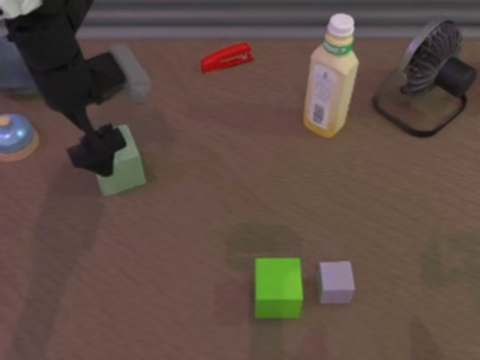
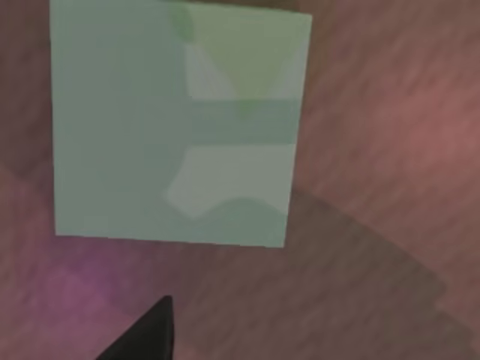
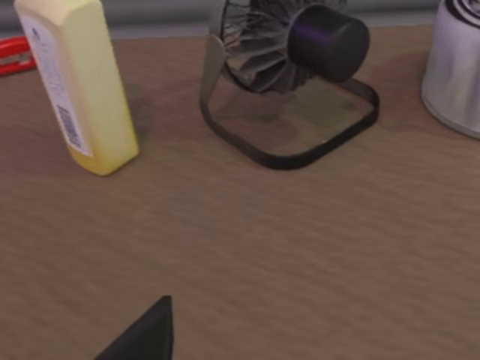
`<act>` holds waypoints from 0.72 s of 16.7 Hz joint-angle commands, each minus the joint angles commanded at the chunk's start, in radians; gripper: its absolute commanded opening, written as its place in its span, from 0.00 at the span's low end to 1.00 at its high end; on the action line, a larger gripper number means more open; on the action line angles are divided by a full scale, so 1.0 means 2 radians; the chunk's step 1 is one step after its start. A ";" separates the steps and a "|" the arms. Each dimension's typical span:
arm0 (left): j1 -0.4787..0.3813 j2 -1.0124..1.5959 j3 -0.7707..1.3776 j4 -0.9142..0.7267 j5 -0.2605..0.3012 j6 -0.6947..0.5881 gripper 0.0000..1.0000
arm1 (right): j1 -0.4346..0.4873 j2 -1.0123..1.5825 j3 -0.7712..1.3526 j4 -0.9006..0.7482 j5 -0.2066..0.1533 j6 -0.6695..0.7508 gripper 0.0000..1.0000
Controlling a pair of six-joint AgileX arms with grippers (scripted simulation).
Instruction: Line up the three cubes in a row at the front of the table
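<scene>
The large pale sage-green cube (image 1: pixel 126 169) stands at the left of the table (image 1: pixel 210 195), far from the front. My left gripper (image 1: pixel 96 150) hangs over its left top edge, open and holding nothing. In the left wrist view the cube (image 2: pixel 172 127) fills the upper part, and only one dark fingertip (image 2: pixel 150 334) shows, short of the cube. The medium lime-green cube (image 1: pixel 278 287) and the small lavender cube (image 1: pixel 335 282) sit side by side near the front, a small gap between them. My right arm is outside the top view. Its single visible fingertip (image 3: pixel 150 334) is over bare wood.
At the back stand a red stapler (image 1: pixel 227 56), a yellow bottle (image 1: pixel 330 79) and a small dark fan (image 1: pixel 427 75). A blue-domed bell (image 1: pixel 15 135) is at the left edge. A silver can (image 3: pixel 454 67) shows beside the fan in the right wrist view.
</scene>
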 joint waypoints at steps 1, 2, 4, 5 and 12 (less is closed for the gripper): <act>0.000 0.028 0.030 -0.009 -0.007 0.009 1.00 | -0.012 -0.033 -0.021 0.019 -0.004 -0.011 1.00; 0.000 0.053 0.058 -0.015 -0.014 0.016 1.00 | -0.024 -0.065 -0.040 0.039 -0.008 -0.022 1.00; 0.002 0.092 0.103 -0.023 -0.027 0.027 1.00 | -0.042 -0.114 -0.069 0.071 -0.016 -0.038 1.00; 0.002 0.106 0.121 -0.026 -0.032 0.030 1.00 | -0.049 -0.133 -0.080 0.085 -0.019 -0.044 1.00; 0.003 0.125 0.151 -0.028 -0.042 0.036 1.00 | -0.060 -0.163 -0.096 0.107 -0.025 -0.054 1.00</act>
